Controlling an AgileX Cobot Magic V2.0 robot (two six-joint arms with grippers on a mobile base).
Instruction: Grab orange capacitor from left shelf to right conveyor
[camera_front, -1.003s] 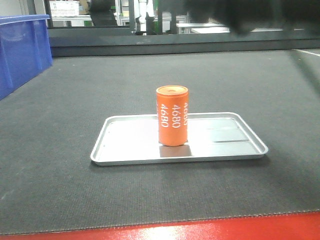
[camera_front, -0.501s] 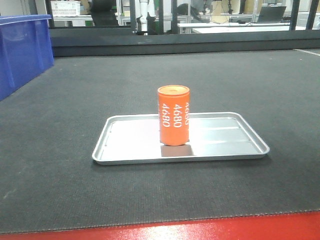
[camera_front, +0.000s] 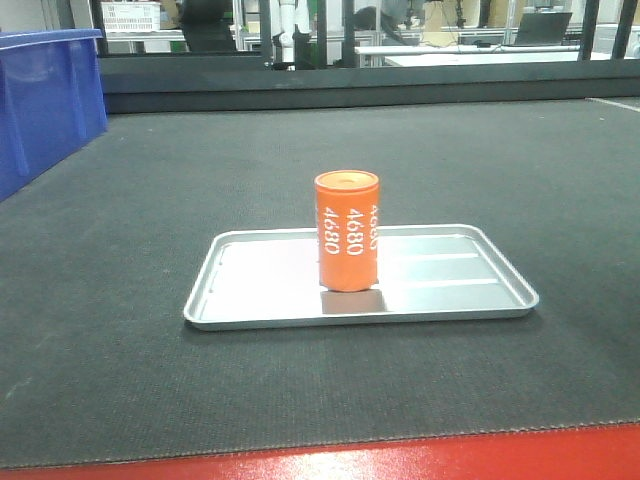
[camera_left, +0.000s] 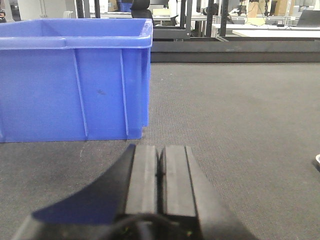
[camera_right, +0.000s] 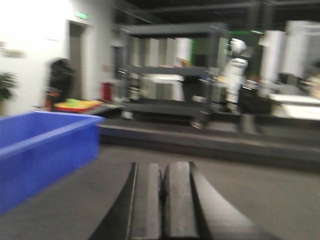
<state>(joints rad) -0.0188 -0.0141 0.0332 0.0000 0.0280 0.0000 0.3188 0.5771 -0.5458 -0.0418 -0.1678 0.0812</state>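
Capacitor already sitting on the belt, both tools empty.
You are seeing the orange capacitor (camera_front: 347, 231) standing upright in the silver tray (camera_front: 250, 305) on the right conveyor (camera_front: 150, 200); left tool (camera_left: 160, 167) and right tool (camera_right: 162, 185) are closed on nothing; bumping it risks toppling.

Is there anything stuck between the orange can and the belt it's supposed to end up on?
Yes, one thing: the orange capacitor stands upright in a shallow silver tray, and the tray lies flat on the dark grey conveyor belt. So it is on the belt, but with the tray under it.
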